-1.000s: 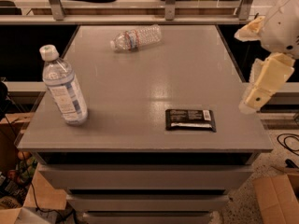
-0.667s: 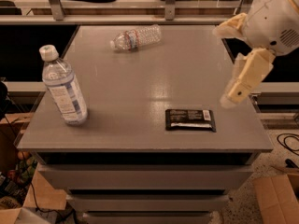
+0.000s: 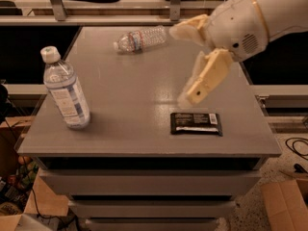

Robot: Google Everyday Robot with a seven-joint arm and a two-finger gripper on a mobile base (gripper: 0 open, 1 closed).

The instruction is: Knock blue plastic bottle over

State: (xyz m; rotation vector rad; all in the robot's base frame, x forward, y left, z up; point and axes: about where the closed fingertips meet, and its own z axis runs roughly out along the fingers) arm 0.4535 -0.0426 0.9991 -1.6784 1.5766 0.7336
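Observation:
The blue plastic bottle point(image 3: 65, 90), large and clear with a white cap and a pale label, stands upright near the left front of the grey table point(image 3: 130, 95). My gripper point(image 3: 179, 65) hovers over the right middle of the table, well to the right of the bottle and apart from it. Its two cream fingers point(image 3: 206, 78) are spread wide open and hold nothing.
A smaller ridged clear bottle point(image 3: 141, 38) lies on its side at the back of the table. A black snack bar point(image 3: 196, 123) lies flat near the front right, just below the gripper. Drawers sit under the tabletop. Cardboard boxes stand on the floor at both sides.
The gripper and arm have moved left from the table's right edge to over the tabletop, closer to the bottle. The bottles and the bar have not moved.

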